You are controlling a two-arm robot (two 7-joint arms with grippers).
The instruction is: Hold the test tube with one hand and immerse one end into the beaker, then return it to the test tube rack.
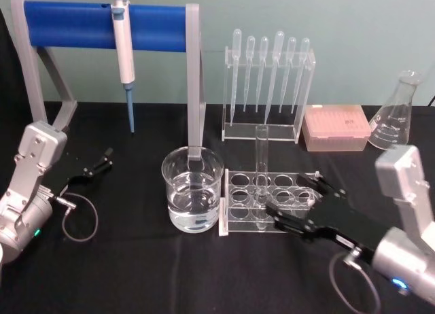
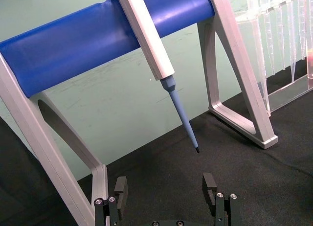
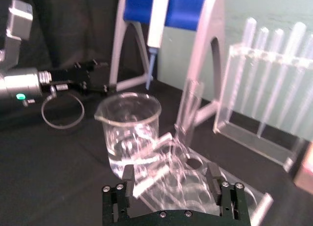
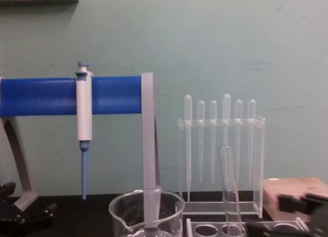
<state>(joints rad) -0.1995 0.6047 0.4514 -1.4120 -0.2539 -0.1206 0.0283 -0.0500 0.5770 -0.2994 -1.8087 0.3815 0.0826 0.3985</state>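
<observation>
- The test tube (image 1: 260, 166) stood upright in a back-row hole of the clear rack (image 1: 239, 227), at about 3 o'clock from the beaker (image 1: 192, 189) in the head view, its open rim up.
- In the chest view the test tube (image 4: 230, 191) leaned slightly and rose well above the rack's top plate, in front of the pipettes.
- The beaker sat just beside the rack's left end, partly filled with clear liquid; in the right wrist view its spout (image 3: 100, 117) pointed toward the left arm.
- The right gripper (image 1: 304, 205) lay low at the rack's right end, at 4 o'clock from the tube, with its jaws apart and nothing between them; the fingers (image 3: 128, 176) showed wide apart before the rack.
- The left gripper (image 1: 96, 164) rested at 9 o'clock from the beaker, well apart from it, with its jaws apart and empty (image 2: 166, 187).
- A white-and-blue pipettor (image 1: 124, 56) hung on the blue-barred stand (image 1: 71, 18) at 11 o'clock from the beaker.
- A stand of plastic pipettes (image 1: 268, 69) stood at 12 o'clock from the rack, with a pink box (image 1: 335, 127) and a conical flask (image 1: 396, 113) to the right of it.
</observation>
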